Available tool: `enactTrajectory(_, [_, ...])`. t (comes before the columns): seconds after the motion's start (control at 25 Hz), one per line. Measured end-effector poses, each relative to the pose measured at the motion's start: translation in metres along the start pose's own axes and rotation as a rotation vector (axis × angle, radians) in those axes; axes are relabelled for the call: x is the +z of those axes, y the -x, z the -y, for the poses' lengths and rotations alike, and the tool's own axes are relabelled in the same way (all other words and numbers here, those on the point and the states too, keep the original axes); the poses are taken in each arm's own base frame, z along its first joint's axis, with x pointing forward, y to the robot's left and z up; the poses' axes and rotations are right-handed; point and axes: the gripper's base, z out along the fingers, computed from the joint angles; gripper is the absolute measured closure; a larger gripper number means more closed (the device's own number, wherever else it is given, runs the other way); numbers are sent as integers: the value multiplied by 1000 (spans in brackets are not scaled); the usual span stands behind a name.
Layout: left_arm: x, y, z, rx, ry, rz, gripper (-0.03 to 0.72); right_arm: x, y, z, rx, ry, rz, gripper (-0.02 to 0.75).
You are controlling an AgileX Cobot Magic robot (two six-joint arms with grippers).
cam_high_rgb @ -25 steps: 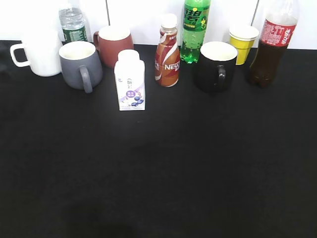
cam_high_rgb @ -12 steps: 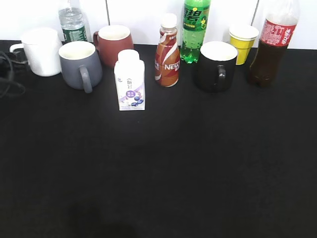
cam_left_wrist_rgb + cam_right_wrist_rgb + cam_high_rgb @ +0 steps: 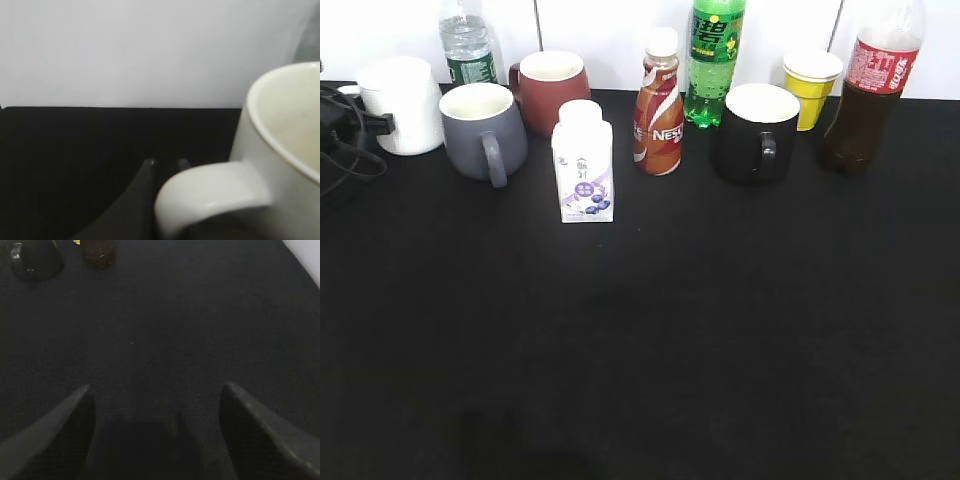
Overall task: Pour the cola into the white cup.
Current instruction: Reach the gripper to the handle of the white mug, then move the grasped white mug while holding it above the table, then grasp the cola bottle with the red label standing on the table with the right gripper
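The white cup stands at the back left of the black table. My left gripper comes in from the left edge and covers the cup's handle. In the left wrist view the handle fills the foreground. The gripper has its fingertips close together around the handle, shut on it. The cola stands upright at the back right, capped end out of frame. My right gripper is open and empty high over bare table, out of the exterior view. The cola's base is far ahead of it.
Along the back stand a water bottle, grey mug, brown mug, Nescafe bottle, green soda bottle, black mug and yellow paper cup. A small white carton stands in front.
My left gripper came in from the left edge and closed over the white cup's handle, which was in plain view a second ago. Nothing else moved.
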Motion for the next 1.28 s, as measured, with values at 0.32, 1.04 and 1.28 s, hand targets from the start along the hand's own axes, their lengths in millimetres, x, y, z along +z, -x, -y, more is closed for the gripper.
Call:
enactTrajectory(0.32, [-99,33,4,5,6,46,629,0,0,0,0,0,0,153])
enactTrajectory(1.04, [-238,40,102,143,-429,36,631,168,65,-16,14,79,399,153])
enactTrajectory(1.28, [-238,40,102,132,-428,34,632,278,30,-33,-82,204,349,153])
